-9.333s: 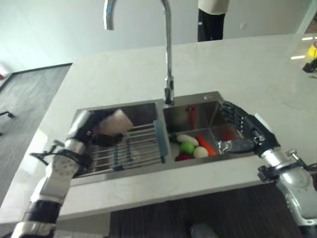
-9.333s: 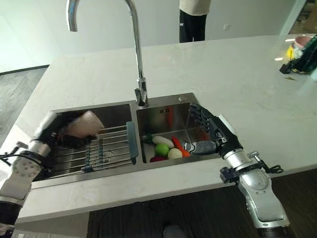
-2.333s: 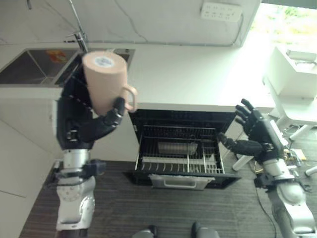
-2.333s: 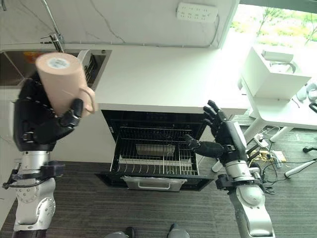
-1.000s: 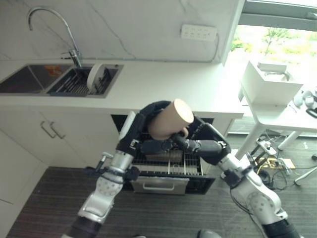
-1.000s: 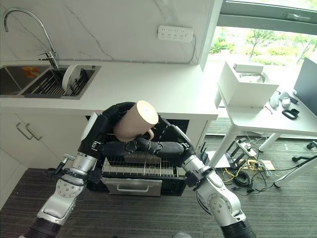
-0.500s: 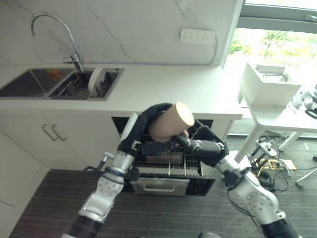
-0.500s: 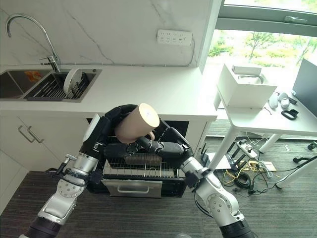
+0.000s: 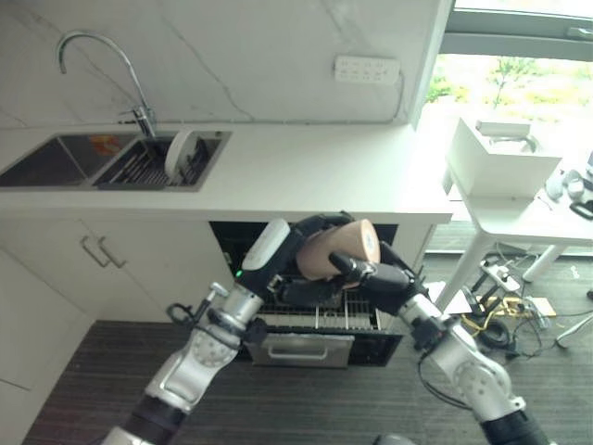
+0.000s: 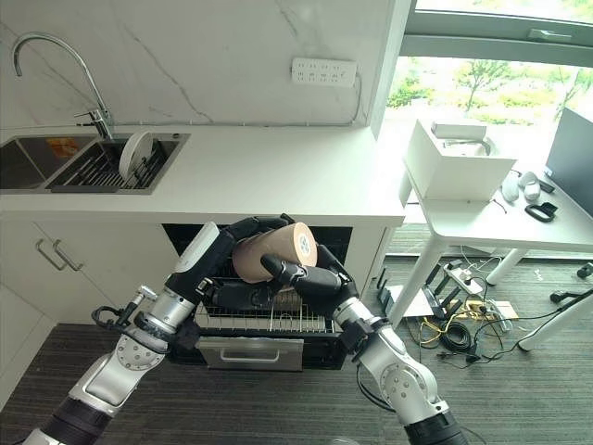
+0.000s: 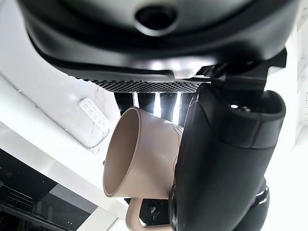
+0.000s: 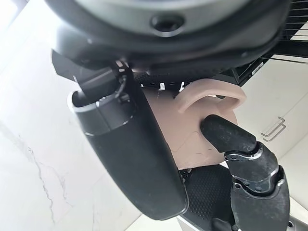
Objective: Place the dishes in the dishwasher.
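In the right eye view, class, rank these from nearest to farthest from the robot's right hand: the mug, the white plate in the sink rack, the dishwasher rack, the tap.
1. The mug, held in the left hand.
2. The dishwasher rack, just below it.
3. The white plate, upright in the sink rack, up on the left.
4. The tap, beyond the plate, far left.

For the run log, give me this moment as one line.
mug: held on its side | left hand: gripping mug | right hand: open around mug | dishwasher rack: pulled out below

Mug (image 10: pixel 274 251) above open dishwasher rack (image 10: pixel 264 320), under counter (image 10: pixel 269 176); sink (image 10: pixel 93 159) left.
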You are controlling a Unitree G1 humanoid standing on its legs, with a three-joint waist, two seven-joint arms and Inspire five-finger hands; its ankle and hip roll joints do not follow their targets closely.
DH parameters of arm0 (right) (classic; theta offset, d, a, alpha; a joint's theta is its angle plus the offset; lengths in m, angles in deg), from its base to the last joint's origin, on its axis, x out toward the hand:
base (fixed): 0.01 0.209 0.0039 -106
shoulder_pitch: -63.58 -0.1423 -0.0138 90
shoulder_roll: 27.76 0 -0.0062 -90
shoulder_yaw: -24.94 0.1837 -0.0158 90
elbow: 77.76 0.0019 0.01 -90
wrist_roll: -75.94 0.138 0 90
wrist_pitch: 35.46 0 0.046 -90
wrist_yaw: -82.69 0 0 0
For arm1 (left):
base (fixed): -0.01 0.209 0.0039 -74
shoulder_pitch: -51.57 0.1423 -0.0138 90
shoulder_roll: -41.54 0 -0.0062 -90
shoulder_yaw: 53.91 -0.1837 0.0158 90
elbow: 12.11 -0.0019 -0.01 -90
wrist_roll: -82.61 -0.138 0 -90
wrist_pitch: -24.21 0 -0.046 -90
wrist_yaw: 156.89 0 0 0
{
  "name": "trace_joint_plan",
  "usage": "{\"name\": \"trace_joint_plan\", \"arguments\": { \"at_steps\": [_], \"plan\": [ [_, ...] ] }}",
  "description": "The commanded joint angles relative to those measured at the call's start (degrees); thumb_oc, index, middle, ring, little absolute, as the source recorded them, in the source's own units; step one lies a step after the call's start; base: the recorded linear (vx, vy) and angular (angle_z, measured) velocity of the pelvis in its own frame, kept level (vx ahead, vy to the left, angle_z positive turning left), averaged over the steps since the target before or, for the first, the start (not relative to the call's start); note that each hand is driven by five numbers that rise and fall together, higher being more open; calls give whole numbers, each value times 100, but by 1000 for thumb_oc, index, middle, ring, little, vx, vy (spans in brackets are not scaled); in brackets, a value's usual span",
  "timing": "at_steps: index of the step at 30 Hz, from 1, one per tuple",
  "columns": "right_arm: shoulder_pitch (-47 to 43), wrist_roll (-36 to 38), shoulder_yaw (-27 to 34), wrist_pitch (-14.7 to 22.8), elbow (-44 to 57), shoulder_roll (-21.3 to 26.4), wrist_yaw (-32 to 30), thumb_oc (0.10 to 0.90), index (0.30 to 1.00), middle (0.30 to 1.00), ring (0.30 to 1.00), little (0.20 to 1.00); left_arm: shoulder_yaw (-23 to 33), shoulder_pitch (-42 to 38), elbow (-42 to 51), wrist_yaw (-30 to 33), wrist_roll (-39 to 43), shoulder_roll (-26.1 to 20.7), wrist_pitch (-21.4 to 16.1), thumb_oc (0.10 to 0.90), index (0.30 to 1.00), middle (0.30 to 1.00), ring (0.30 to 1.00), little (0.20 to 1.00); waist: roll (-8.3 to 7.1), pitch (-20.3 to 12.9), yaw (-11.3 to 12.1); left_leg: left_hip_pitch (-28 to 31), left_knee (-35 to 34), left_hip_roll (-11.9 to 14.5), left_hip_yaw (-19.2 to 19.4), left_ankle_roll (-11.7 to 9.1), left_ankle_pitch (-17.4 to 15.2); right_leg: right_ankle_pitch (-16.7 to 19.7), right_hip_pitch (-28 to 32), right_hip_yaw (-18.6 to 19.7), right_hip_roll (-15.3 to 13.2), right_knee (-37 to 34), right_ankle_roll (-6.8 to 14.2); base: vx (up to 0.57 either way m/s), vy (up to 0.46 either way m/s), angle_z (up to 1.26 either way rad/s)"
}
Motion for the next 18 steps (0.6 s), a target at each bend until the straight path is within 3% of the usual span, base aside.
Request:
{"name": "trace_joint_plan", "arguments": {
  "at_steps": [1,6,7,9,18],
  "plan": [
    [-863,335,100,513,626,-415,143,800,900,900,900,900,-292,-966,387,186,-4,-4,-549,400,300,300,300,300,-84,-94,-58,83,450,4,155,223,-747,-315,639,231,64,-505,357,0,0,0],
    [-922,92,22,467,651,-382,94,800,900,900,900,900,-329,-984,423,203,11,5,-543,400,300,300,300,300,-85,-96,-43,74,450,5,160,220,-737,-319,647,230,63,-505,357,0,0,0],
    [-933,46,12,450,655,-370,89,612,618,618,618,618,-338,-990,427,216,8,3,-537,400,300,300,300,300,-85,-96,-44,73,450,5,161,220,-735,-318,647,232,63,-505,358,0,0,0],
    [-953,-185,-30,403,654,-324,48,400,300,300,300,300,-322,-1001,462,210,20,-4,-541,400,300,300,300,300,-92,-97,-34,68,450,0,156,220,-731,-319,648,231,64,-505,355,0,0,0],
    [-948,-420,34,286,610,-120,-103,400,300,300,300,300,-134,-965,548,530,43,-54,-589,400,300,300,300,300,-101,-94,-32,60,450,-3,156,209,-721,-322,660,218,57,-505,360,0,0,0]
  ]
}}
